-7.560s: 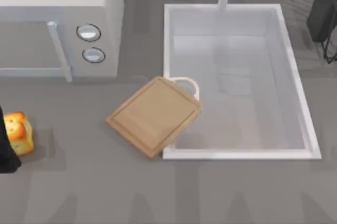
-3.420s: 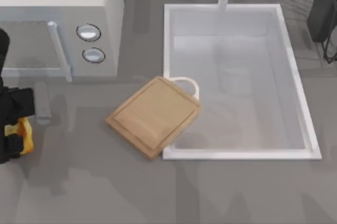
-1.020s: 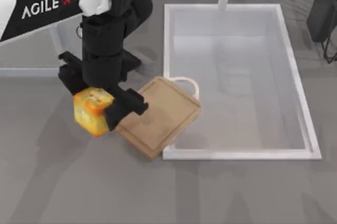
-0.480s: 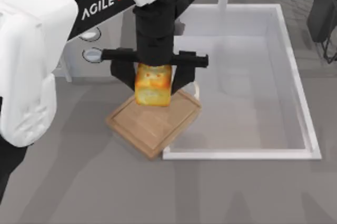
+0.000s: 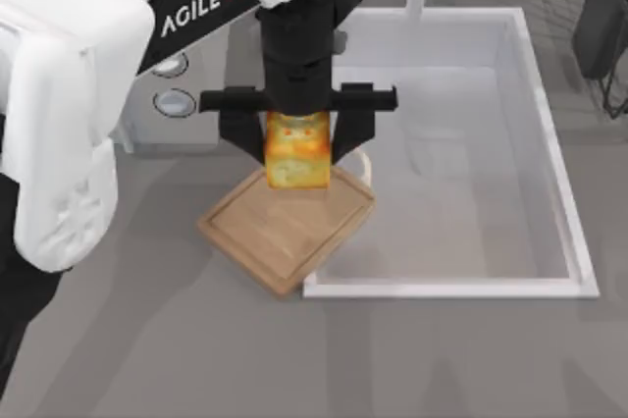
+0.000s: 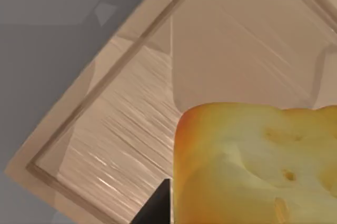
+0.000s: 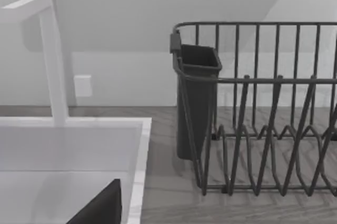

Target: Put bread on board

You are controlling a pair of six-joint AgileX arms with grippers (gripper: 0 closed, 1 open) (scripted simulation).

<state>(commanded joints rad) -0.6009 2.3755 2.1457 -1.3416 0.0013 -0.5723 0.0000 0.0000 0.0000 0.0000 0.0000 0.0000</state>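
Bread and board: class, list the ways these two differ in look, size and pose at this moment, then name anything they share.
Size: the bread is a small blocky chunk; the board is much larger and flat.
Look: the bread is golden-yellow with orange-brown crust; the board is light-brown wood with a grooved border and pale looped handle.
Pose: the bread sits clamped in the left gripper over the board's handle end; the board lies on the counter, one corner overlapping the sink.
Shared: warm brownish tones.

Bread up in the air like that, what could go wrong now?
The left gripper holds the bread above the board's handle end, close to the sink. Let go here, it might tumble off that edge into the sink. The board also overhangs the sink rim, so a hard landing could tip or shift it.
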